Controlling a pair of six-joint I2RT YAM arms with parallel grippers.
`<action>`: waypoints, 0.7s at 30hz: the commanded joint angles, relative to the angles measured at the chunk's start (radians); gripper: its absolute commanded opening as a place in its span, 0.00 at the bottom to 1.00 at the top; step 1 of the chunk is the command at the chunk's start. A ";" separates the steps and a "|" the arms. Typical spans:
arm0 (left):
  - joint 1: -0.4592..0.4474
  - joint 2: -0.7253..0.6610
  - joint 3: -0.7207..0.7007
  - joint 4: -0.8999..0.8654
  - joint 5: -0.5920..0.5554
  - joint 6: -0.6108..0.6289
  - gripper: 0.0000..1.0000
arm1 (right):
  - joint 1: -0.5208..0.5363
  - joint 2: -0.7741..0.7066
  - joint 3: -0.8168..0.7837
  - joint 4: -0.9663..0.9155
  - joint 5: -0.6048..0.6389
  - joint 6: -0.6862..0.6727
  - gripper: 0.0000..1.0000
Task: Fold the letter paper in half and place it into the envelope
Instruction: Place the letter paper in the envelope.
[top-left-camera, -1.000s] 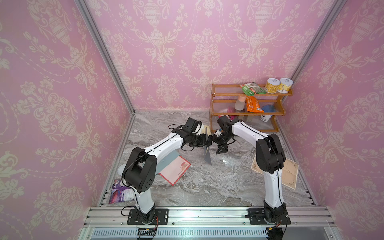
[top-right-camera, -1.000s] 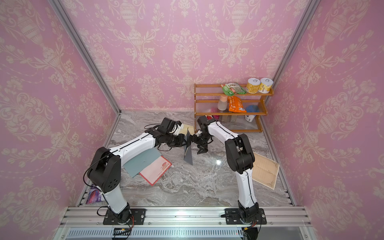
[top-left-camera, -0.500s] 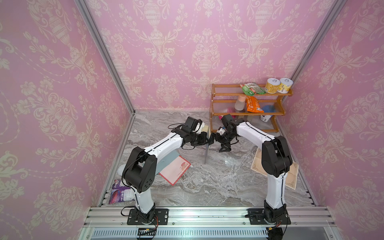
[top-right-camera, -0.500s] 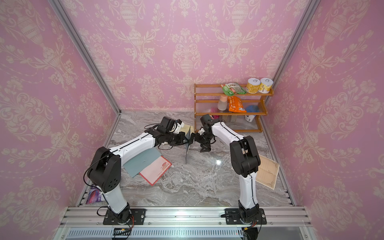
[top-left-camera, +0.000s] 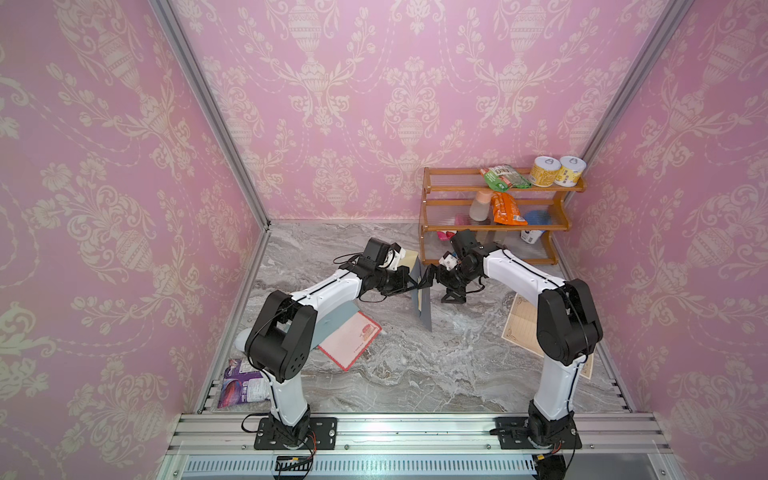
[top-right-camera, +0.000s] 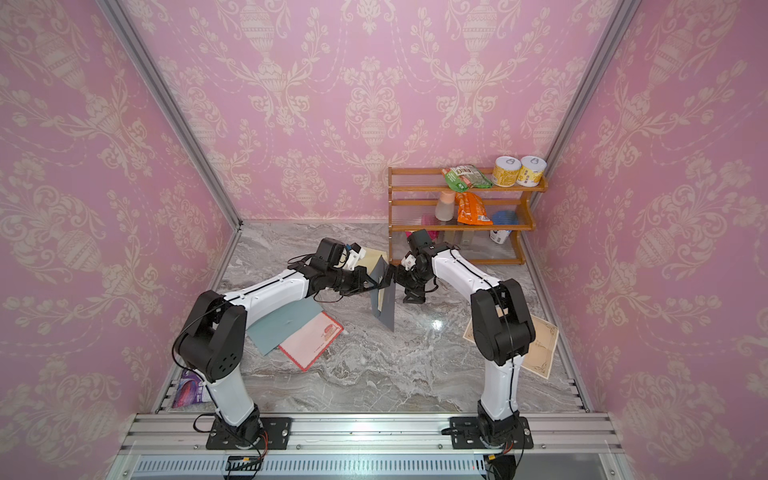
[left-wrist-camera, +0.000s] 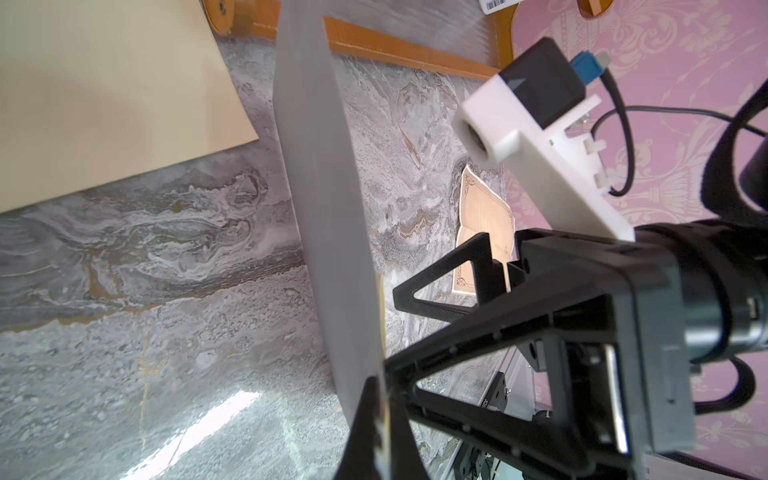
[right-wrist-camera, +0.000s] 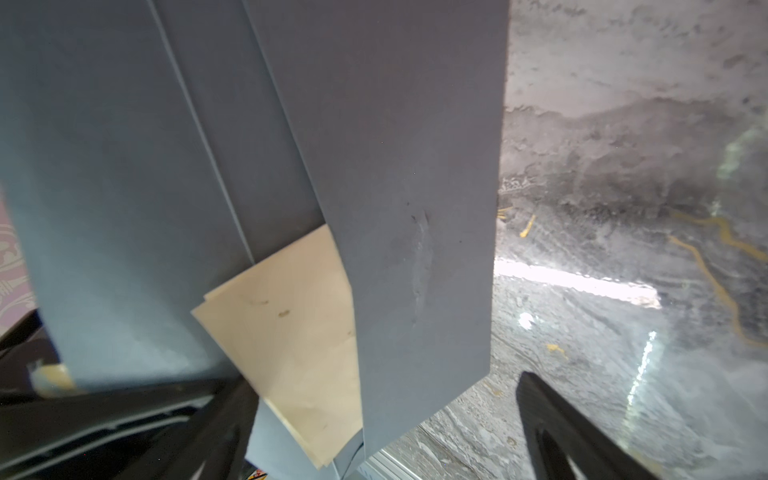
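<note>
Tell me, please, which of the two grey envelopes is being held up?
The grey envelope upright at mid-table, pinched by the left end effector, cream paper showing inside. The other grey envelope lies flat beneath the left arm.

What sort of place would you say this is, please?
Probably a lab test booth dressed as a home: wallpaper panels in a metal frame, a wooden shelf of groceries, and a left arm and right arm bolted to a rail.
</note>
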 joint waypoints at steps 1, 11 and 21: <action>0.009 0.038 -0.047 0.081 0.072 -0.058 0.00 | 0.009 -0.012 -0.009 0.108 -0.049 0.031 1.00; 0.014 0.068 -0.063 0.113 0.104 -0.074 0.00 | 0.025 0.048 -0.004 0.120 -0.029 0.029 1.00; 0.028 0.065 -0.063 0.115 0.108 -0.083 0.00 | 0.028 0.029 -0.079 0.133 -0.019 -0.040 1.00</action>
